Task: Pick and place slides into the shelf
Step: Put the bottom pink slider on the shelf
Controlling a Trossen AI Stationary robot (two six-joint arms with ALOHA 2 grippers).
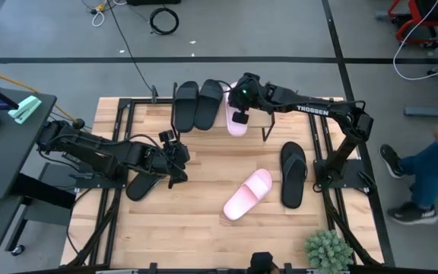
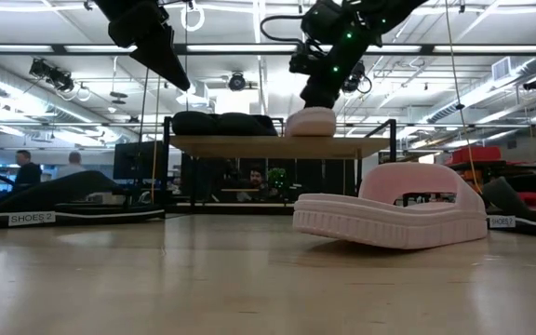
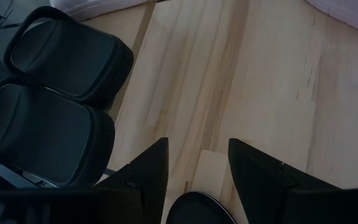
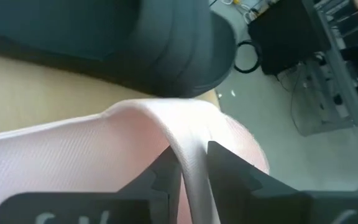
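Observation:
The shelf (image 2: 268, 146) stands at the table's far side. Two black slides (image 1: 185, 103) (image 1: 210, 101) lie on its board, and a pink slide (image 1: 236, 120) lies beside them, on their right. My right gripper (image 1: 239, 114) is shut on that pink slide. My left gripper (image 1: 179, 160) is open and empty, raised above the table's left half next to a black slide (image 1: 143, 184) that lies on the table. A second pink slide (image 1: 248, 194) and another black slide (image 1: 293, 173) lie on the table to the right. My right gripper (image 4: 188, 165) pinches the edge of the pink slide's strap (image 4: 185, 146) between its two fingers, one finger on each face of the strap. The fingers come from above, slanting down. In the low view the slide's sole (image 2: 310, 123) sits on the shelf board.
A potted plant (image 1: 327, 250) stands at the table's near right corner. The shelf's black frame legs (image 1: 154, 95) rise at the far side. A person's legs (image 1: 424, 167) show off the table's right side. Bare wood lies between the slides in the table's middle.

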